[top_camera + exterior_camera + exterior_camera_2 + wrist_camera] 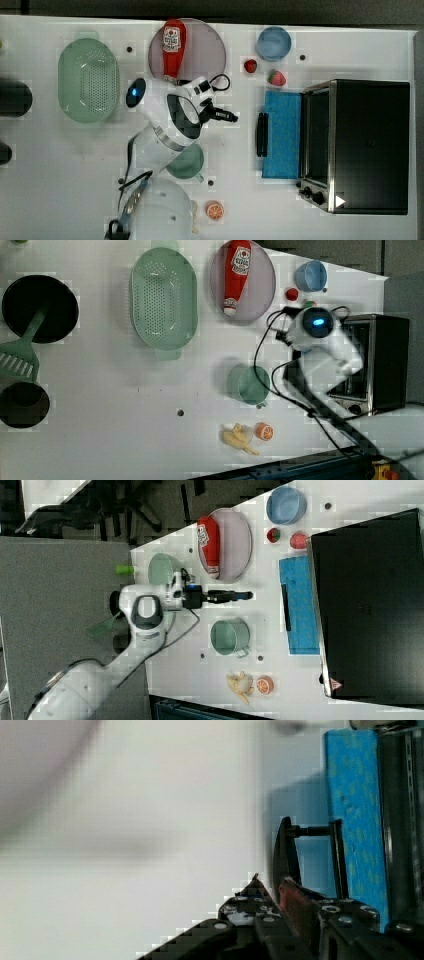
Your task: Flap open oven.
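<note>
Oven (370,145) standing at the top view's right, its door (282,135) lying flat toward the gripper (235,118); cup (187,162) sitting beside the arm.

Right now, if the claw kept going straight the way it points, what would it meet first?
Most likely the black bar handle of the oven's flapped-down door. The claw points at it across bare table, though its height above the handle is unclear.

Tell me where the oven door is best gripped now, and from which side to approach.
Grip the black bar handle at the free edge of the oven door, which lies flapped down flat. The bar stands off the glass on posts, so fingers fit around it. Coming from above, near the bar's middle, looks simplest.
</note>
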